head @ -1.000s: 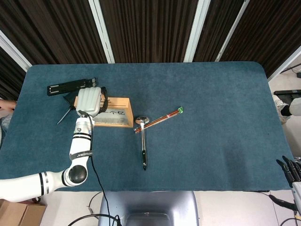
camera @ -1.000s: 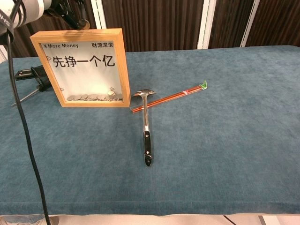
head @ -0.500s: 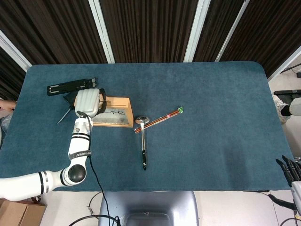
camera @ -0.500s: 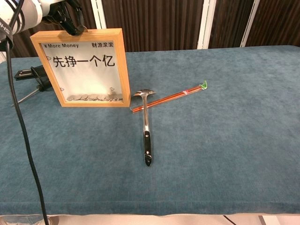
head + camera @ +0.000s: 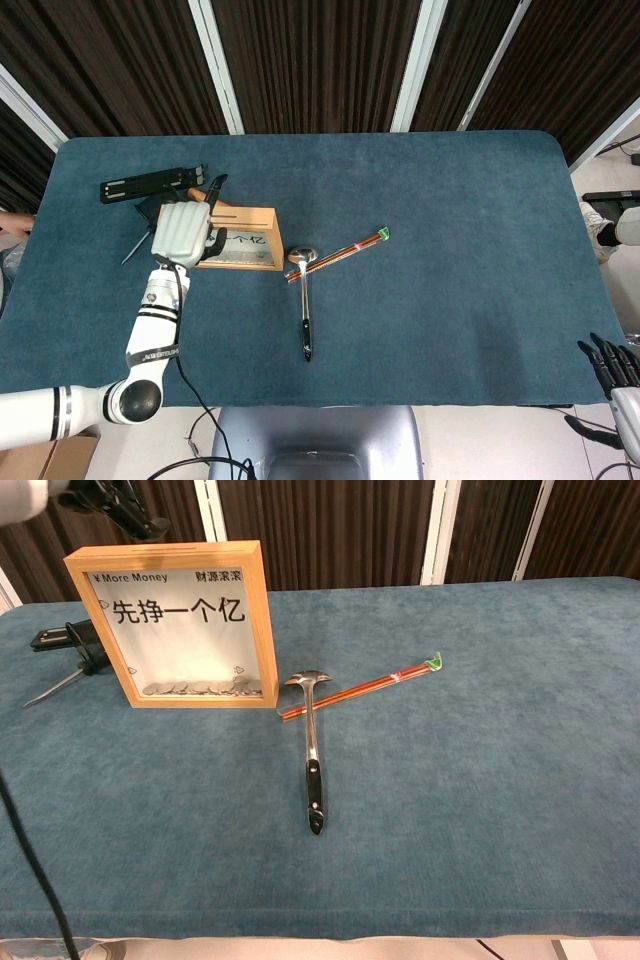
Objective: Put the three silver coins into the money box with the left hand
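Blue cloth-covered table (image 5: 450,200) fills both views. Left arm (image 5: 150,330) reaches from near-left edge; left hand (image 5: 182,230) hovers over left end of money box, held level, fingers loosely spread, nothing visibly held. Right hand (image 5: 612,362) at near-right table edge, fingers extended apart, empty. Wooden-framed money box (image 5: 175,625) stands upright, far left; silver coins (image 5: 195,689) lie along its bottom behind clear front. Black stand (image 5: 150,186) behind box. Steel ladle (image 5: 312,750) right of box, crossing red chopsticks (image 5: 365,688).
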Action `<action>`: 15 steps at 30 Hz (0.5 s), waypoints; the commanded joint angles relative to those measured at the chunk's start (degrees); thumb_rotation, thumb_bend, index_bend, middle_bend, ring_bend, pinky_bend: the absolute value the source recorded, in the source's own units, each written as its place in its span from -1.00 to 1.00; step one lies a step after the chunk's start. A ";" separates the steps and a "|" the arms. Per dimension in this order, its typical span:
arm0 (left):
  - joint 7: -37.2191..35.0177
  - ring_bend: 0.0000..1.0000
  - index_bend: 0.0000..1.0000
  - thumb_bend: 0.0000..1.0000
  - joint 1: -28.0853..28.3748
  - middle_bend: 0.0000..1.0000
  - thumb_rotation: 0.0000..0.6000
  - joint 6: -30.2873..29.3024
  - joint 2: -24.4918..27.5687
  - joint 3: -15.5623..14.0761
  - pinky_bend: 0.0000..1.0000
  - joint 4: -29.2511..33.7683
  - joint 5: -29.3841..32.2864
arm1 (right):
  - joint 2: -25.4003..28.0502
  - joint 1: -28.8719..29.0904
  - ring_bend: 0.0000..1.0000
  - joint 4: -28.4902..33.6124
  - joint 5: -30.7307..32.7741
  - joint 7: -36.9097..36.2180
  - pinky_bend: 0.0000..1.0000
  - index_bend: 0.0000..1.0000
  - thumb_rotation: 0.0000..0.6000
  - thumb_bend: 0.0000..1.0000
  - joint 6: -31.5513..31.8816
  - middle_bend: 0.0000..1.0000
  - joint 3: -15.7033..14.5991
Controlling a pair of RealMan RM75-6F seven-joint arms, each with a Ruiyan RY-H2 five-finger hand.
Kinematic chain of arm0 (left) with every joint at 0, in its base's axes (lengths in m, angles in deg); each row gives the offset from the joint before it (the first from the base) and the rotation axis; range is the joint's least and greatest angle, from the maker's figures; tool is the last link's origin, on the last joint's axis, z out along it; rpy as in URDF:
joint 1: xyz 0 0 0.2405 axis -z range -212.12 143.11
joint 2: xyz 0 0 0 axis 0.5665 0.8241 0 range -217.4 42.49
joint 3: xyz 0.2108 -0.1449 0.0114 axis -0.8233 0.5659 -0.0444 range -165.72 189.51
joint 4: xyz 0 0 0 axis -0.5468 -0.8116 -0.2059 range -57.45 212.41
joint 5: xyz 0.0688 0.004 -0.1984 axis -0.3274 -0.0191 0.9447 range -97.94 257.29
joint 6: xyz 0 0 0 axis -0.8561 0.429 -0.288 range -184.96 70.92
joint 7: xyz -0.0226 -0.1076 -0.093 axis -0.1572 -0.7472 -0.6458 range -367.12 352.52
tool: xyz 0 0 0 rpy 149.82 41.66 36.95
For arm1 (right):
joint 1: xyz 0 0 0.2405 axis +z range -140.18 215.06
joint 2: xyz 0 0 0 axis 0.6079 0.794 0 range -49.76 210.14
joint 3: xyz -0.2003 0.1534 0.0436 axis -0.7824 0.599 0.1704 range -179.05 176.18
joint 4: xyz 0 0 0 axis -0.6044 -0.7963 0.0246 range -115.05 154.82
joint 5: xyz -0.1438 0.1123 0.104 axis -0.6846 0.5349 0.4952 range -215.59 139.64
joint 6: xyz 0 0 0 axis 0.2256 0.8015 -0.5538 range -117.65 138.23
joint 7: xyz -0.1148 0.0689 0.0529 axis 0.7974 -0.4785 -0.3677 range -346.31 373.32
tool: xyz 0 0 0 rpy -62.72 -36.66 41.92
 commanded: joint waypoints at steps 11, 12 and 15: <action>-28.95 -1.00 -1.00 -0.29 -40.48 -1.00 1.00 -21.99 10.45 -40.28 -0.96 -4.61 -57.28 | -1.53 -0.67 -1.00 0.29 -1.69 5.14 -1.00 -1.00 1.00 -0.89 0.90 -1.00 -0.68; -31.12 -1.00 -1.00 -0.29 -42.13 -1.00 1.00 -23.81 9.26 -40.37 -0.97 -7.20 -58.16 | -1.76 -0.74 -1.00 0.37 -1.80 5.74 -1.00 -1.00 1.00 -0.89 0.99 -1.00 -0.69; -31.12 -1.00 -1.00 -0.31 -44.57 -1.00 1.00 -24.96 8.76 -41.06 -0.98 -11.72 -60.25 | -2.54 -0.98 -1.00 0.47 -2.43 7.48 -1.00 -1.00 1.00 -0.89 1.73 -1.00 -0.65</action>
